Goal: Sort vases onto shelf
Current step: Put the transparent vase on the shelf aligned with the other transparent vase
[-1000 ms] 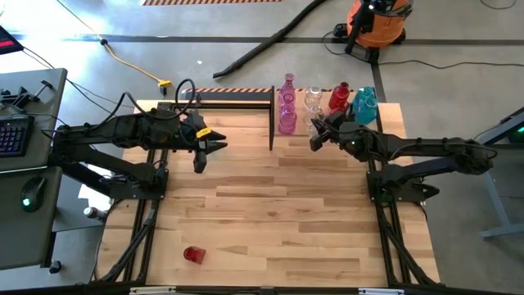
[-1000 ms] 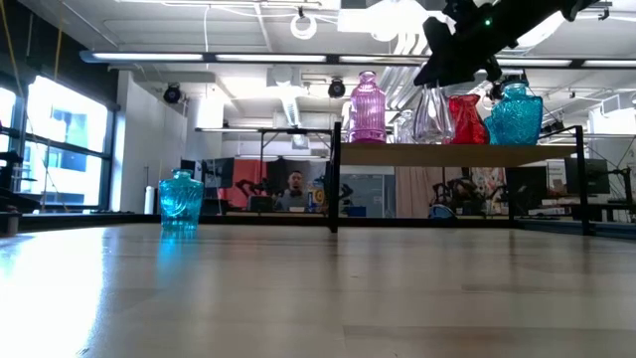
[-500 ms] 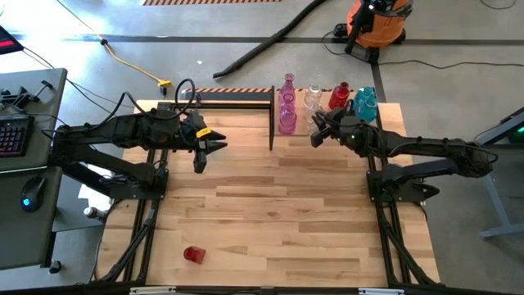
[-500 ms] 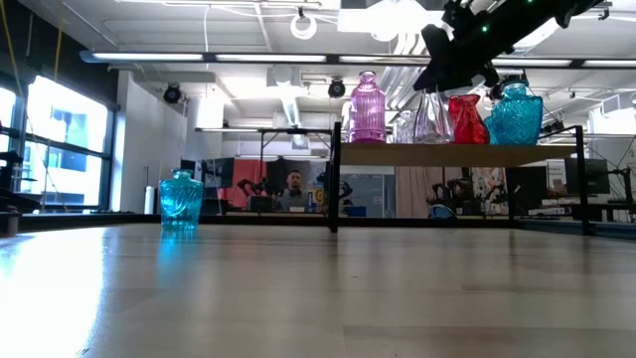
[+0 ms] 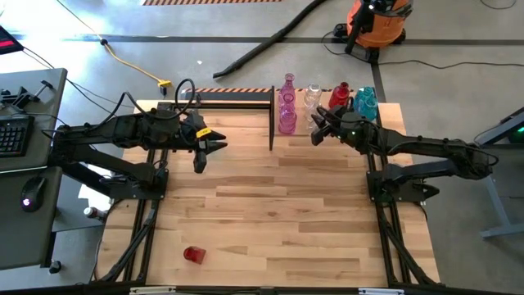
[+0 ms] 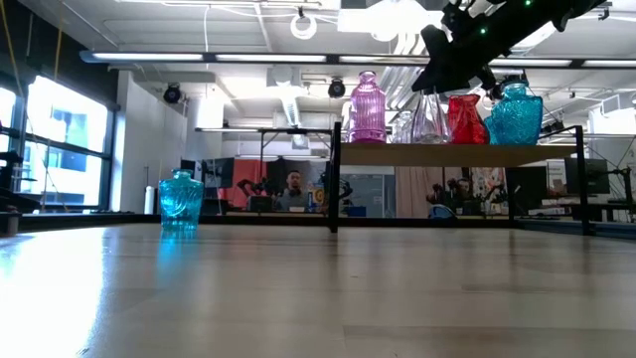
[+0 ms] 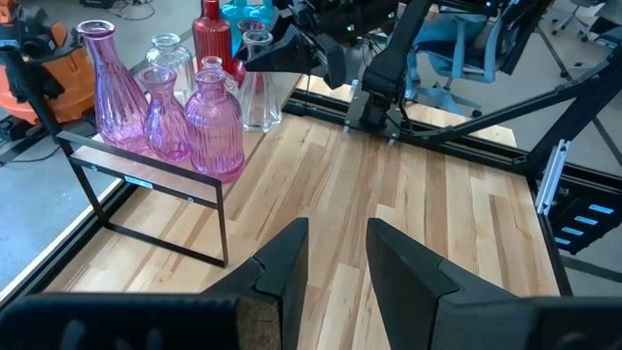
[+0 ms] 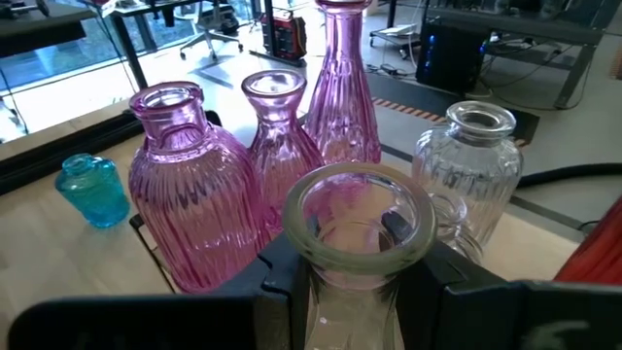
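1. We found the right gripper (image 5: 318,129) raised over the front edge of the shelf (image 5: 385,113), its fingers (image 8: 282,267) clamped on the neck of a clear glass vase (image 8: 355,248) that it held among the others
2. The right wrist view showed that vase's open mouth between the two dark fingers, with a squat ribbed pink vase (image 8: 192,209) just beside it, a smaller pink bottle vase (image 8: 279,141) and a tall pink ribbed vase (image 8: 342,83) behind, and a clear ribbed jar-shaped vase (image 8: 468,170) on the other side
3. From above we saw the shelf at the table's far edge carrying the pink vases toward its left end, then clear ones, then a red vase (image 5: 340,96) and a teal vase (image 5: 365,104) toward its right
4. In the low view the teal one stood as the outermost vase in the row
5. The left gripper (image 5: 211,148) hung over the far left part of the table (image 5: 270,221), well apart from the shelf, its fingers (image 7: 282,267) spread with nothing between them
6. We noted a small teal vase (image 6: 181,202) standing upright on the table at its far side, left of the shelf
7. We saw a small red vase (image 5: 193,254) on the tabletop near the front left corner, well apart from both arms
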Motion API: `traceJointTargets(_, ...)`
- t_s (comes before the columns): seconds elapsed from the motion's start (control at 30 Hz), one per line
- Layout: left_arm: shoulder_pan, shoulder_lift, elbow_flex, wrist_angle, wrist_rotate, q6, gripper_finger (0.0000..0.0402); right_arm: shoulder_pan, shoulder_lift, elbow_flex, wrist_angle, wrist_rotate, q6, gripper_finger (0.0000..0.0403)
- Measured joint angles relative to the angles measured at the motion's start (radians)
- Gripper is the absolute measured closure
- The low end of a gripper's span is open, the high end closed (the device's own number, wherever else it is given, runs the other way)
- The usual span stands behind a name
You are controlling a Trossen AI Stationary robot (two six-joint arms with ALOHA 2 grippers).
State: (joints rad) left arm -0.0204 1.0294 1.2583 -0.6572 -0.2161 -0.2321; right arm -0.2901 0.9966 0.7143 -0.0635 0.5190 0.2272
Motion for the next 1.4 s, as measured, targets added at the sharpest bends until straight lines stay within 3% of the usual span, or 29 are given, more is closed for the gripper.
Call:
traceJointTargets(1.07,0.0,0.0,0.0,0.0,0.0,0.0,0.0302,-0.005,0.037,0.002,0.018,0.027,0.043,0.0319)
traceJointTargets(1.4,0.0,0.0,0.0,0.0,0.0,0.0,0.0302,-0.014,0.037,0.001,0.007,0.022,0.049,0.0296)
